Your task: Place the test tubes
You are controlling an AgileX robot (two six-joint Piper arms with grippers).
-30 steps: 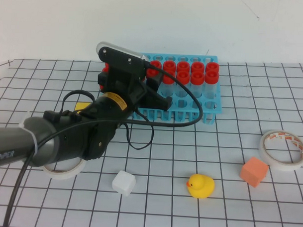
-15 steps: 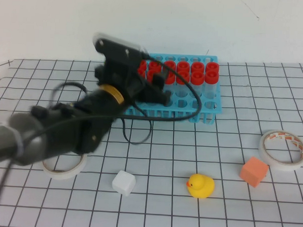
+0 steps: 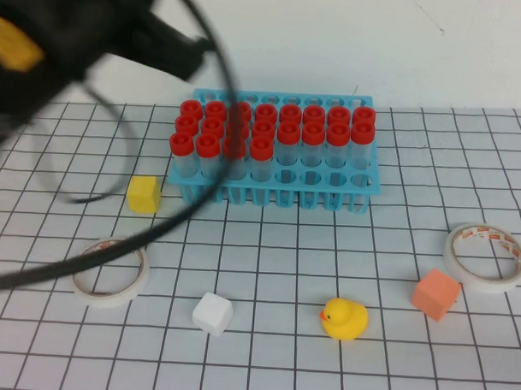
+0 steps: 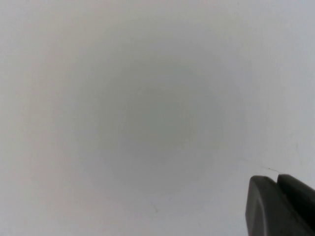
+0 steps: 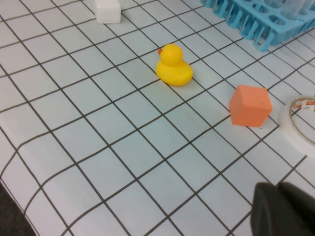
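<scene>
Hauling the left arm (image 3: 43, 42) up off the blue rack (image 3: 278, 194) and away to the far left corner, blurred mid-swing. Snapping the left pincer (image 4: 276, 196) shut after gaping wide. Uncovering the rack's left end and its red-capped test tubes (image 3: 260, 156). Revealing the yellow cube (image 3: 143, 193) and the whole tape roll (image 3: 110, 272). Dragging the black cable (image 3: 156, 230) in a loop over the counter (image 3: 267, 264).

Gridded table (image 3: 391, 371), blue rack (image 3: 277, 198), two tape rolls (image 3: 110, 273) (image 3: 488, 257), three cubes (image 3: 143, 193) (image 3: 213, 314) (image 3: 436, 293), duck (image 3: 344, 319)

Left arm (image 3: 44, 16) black, yellow band (image 3: 13, 45), black cable (image 3: 178, 216); left pincer (image 4: 278, 204), right pincer (image 5: 280, 209) dark.
</scene>
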